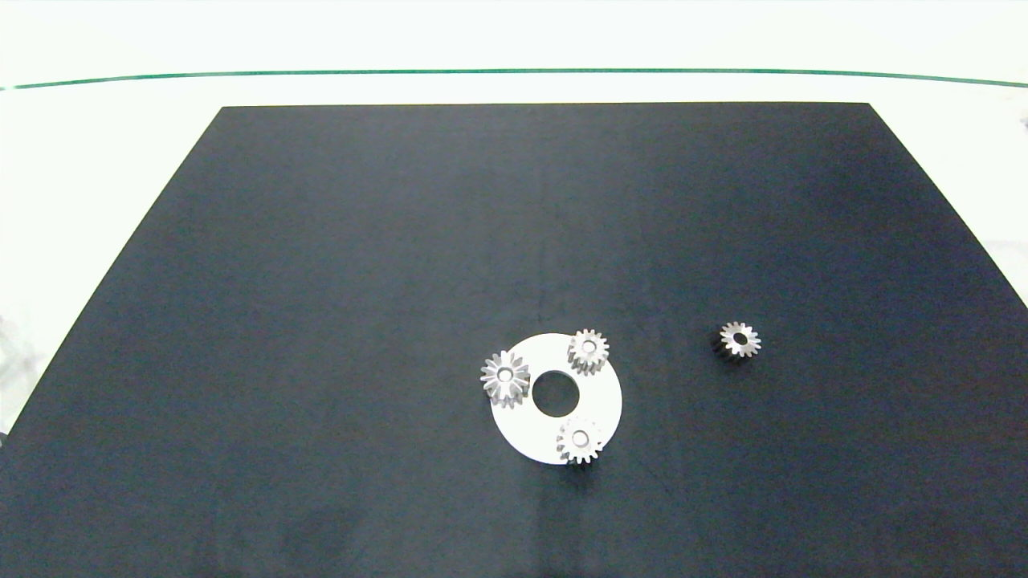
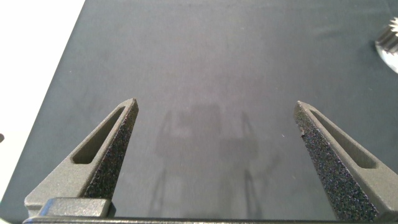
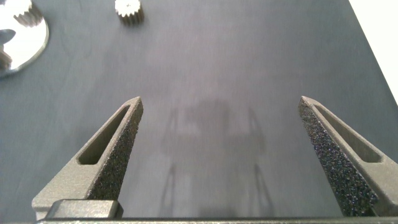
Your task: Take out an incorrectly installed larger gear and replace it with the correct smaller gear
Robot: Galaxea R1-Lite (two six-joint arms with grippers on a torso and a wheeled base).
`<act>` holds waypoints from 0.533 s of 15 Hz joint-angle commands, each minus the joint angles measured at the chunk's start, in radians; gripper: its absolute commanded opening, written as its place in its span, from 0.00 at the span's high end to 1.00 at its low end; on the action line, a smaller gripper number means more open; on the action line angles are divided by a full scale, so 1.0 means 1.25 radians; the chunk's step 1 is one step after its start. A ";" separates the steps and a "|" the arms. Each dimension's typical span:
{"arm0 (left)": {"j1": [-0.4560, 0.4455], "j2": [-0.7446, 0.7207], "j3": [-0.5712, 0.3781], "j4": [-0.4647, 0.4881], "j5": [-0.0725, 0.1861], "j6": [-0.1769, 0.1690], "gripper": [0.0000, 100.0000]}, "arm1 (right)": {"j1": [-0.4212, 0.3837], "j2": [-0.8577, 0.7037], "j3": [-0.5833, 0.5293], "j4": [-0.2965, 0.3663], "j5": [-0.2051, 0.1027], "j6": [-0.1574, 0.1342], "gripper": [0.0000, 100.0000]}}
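Observation:
A white disc [image 1: 598, 397] with a centre hole lies on the black mat. The larger gear [image 1: 505, 376], with long pointed teeth, sits on the disc's left rim. Two smaller gears [image 1: 588, 350] [image 1: 579, 439] sit on its far-right and near-right parts. A third smaller gear [image 1: 740, 339] lies loose on the mat to the right; it also shows in the right wrist view [image 3: 129, 9]. Neither arm is in the head view. My left gripper [image 2: 216, 104] and right gripper [image 3: 220, 99] are both open above bare mat, holding nothing.
The black mat [image 1: 321, 281] covers most of the white table, with white margins at the left, right and far sides. The right wrist view catches the disc's edge [image 3: 31, 40]. A sliver of a gear [image 2: 390, 37] shows in the left wrist view.

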 commanded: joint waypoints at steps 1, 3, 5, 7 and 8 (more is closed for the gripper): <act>-0.001 0.002 -0.183 0.209 -0.005 0.003 0.00 | 0.004 0.005 -0.124 0.145 0.004 -0.011 0.00; -0.003 0.016 -0.262 0.291 -0.005 0.004 0.00 | 0.002 0.006 -0.156 0.165 0.000 -0.026 0.00; -0.002 0.034 -0.295 0.313 -0.005 0.006 0.00 | -0.002 0.022 -0.196 0.190 -0.001 -0.028 0.00; -0.001 0.060 -0.323 0.340 -0.005 0.040 0.00 | -0.002 0.061 -0.283 0.276 0.000 -0.028 0.00; 0.000 0.071 -0.331 0.351 -0.005 0.051 0.00 | -0.002 0.080 -0.310 0.299 -0.001 -0.028 0.00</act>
